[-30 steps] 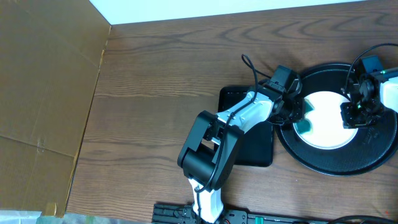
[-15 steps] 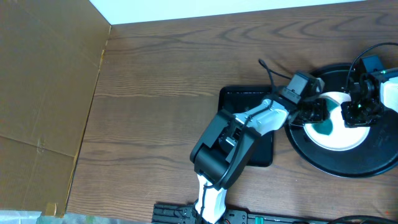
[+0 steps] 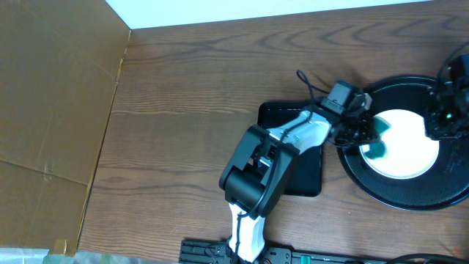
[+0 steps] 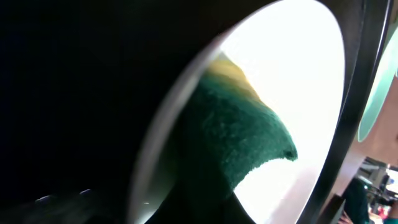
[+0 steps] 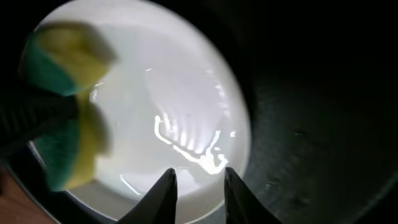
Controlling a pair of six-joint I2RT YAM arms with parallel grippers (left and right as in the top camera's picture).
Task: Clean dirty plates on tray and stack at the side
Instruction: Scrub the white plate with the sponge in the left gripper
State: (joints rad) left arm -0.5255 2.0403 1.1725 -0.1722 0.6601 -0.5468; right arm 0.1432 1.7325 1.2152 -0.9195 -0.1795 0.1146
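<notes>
one plate in the round tray, not three. nearest the robot base, the small rectangular tray lay on the table, partly under the left arm. beyond it, the left claw was pressed together on a green-and-yellow sponge, whose face was on the plate's left part. the plate lay inside the round black tray, near its middle. farthest right, the right claw hovered over the plate's edge, narrowly spread, nothing pinched.

risk, judged: the plate looked glossy and unheld, so a sideways scrub could skid it against the tray rim. two claws over one plate could collide.

views: left wrist showed the sponge's green nap against white. right wrist showed its yellow layer and the glare. only overhead showed the rectangular tray. smear not separable from sponge anywhere.
</notes>
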